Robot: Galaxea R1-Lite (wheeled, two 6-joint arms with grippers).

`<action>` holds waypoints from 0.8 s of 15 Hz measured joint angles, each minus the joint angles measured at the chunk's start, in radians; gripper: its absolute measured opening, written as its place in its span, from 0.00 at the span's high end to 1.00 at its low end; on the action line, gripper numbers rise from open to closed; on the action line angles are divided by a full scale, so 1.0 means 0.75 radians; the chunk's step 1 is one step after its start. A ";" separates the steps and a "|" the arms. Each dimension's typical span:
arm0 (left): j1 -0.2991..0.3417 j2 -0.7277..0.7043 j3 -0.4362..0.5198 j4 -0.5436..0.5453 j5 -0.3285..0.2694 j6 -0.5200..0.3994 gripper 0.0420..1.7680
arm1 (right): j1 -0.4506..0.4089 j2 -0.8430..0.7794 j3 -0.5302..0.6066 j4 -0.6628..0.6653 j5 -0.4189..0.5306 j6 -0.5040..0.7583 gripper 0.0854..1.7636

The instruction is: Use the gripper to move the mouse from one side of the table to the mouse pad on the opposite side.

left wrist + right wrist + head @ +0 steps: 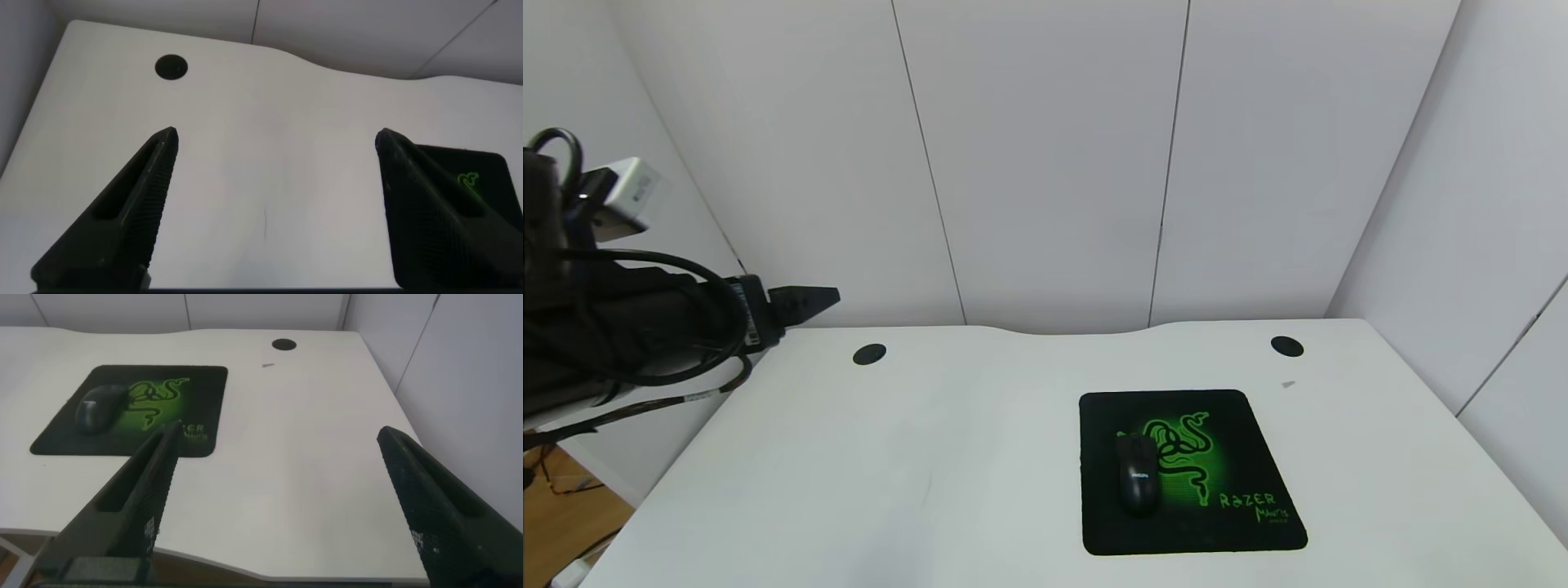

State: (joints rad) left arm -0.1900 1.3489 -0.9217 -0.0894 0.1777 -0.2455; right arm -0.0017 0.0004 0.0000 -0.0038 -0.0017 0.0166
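The black mouse lies on the left half of the black mouse pad with the green snake emblem, on the right side of the white table. Mouse and pad also show in the right wrist view. My left gripper is raised at the table's far left, open and empty, well away from the mouse; its fingers stand wide apart over bare table, with a pad corner in view. My right gripper is open and empty above the table's front right part; it is out of the head view.
Two round black holes sit near the table's back edge, either side of a curved notch. A small grey speck lies behind the pad. White wall panels close in the back and right. The floor shows past the table's left front corner.
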 joint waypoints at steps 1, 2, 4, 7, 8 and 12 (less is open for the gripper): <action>0.020 -0.045 0.060 -0.074 0.002 0.021 0.03 | 0.000 0.000 0.000 0.000 0.000 0.000 0.03; 0.038 -0.096 0.119 -0.124 0.003 0.047 0.03 | 0.000 0.000 0.000 0.000 0.000 0.000 0.03; 0.077 -0.203 0.207 -0.161 0.004 0.087 0.03 | 0.000 0.000 0.000 0.000 0.001 0.000 0.03; 0.166 -0.370 0.311 -0.168 0.000 0.133 0.03 | 0.000 0.000 0.000 -0.001 0.001 0.001 0.03; 0.193 -0.436 0.347 -0.169 -0.002 0.157 0.03 | 0.000 0.000 0.000 -0.001 0.000 0.001 0.03; 0.223 -0.699 0.471 -0.153 -0.010 0.230 0.03 | 0.000 0.000 0.000 -0.001 0.000 0.001 0.03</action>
State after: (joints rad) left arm -0.0230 0.8249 -0.5681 -0.2043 0.1704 -0.0734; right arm -0.0017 0.0004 0.0000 -0.0043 -0.0017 0.0170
